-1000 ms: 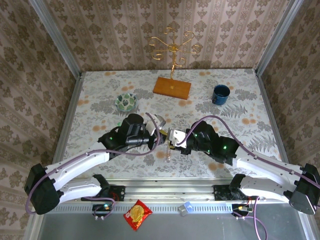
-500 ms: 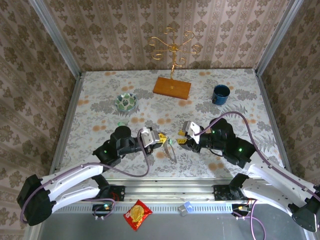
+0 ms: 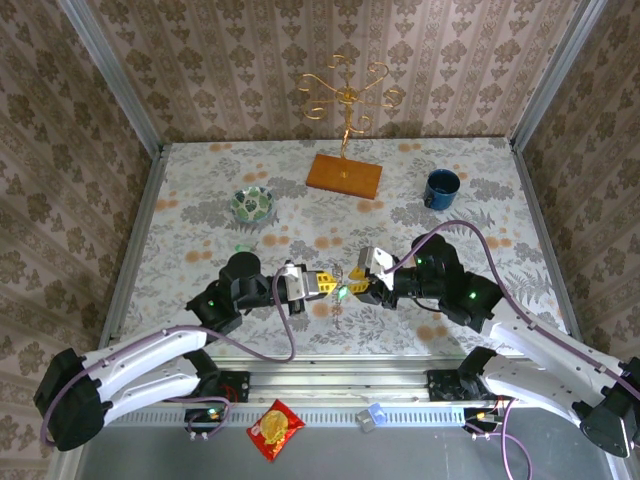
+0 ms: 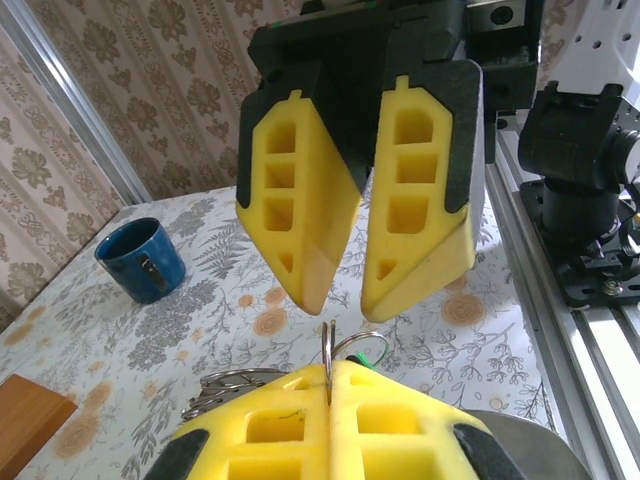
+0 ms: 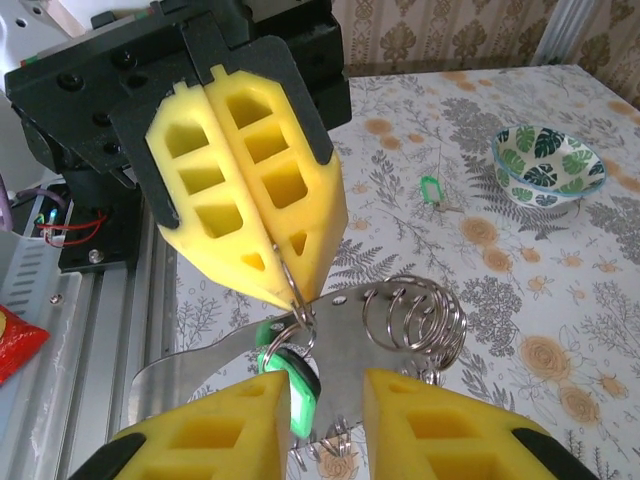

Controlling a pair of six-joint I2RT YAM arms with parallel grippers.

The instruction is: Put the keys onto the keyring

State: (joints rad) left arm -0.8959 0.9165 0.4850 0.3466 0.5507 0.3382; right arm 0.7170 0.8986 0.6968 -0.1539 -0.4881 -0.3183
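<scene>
My left gripper [image 4: 330, 375] is shut on the thin metal keyring [image 4: 328, 345], which stands edge-up out of its yellow fingertips. In the top view the left gripper [image 3: 325, 283] and right gripper [image 3: 358, 283] meet tip to tip at the table's front middle. A green-headed key [image 5: 295, 385] on a small ring hangs from the keyring [image 5: 300, 305]. It sits between the open fingers of my right gripper [image 5: 325, 410], against the left one. A flat silvery metal plate and coiled rings [image 5: 410, 310] hang beside it. Another green key [image 5: 431, 189] lies on the table.
A patterned green-white bowl [image 3: 253, 205] stands at the back left and a blue mug [image 3: 441, 188] at the back right. A wooden base with a gold stand [image 3: 344, 175] is behind the middle. A red snack packet [image 3: 275, 429] lies in front of the table's rail.
Both arms drew back from the middle, then my right gripper came back to the left gripper's tips with its jaws narrower. The left gripper stayed shut on the keyring.
</scene>
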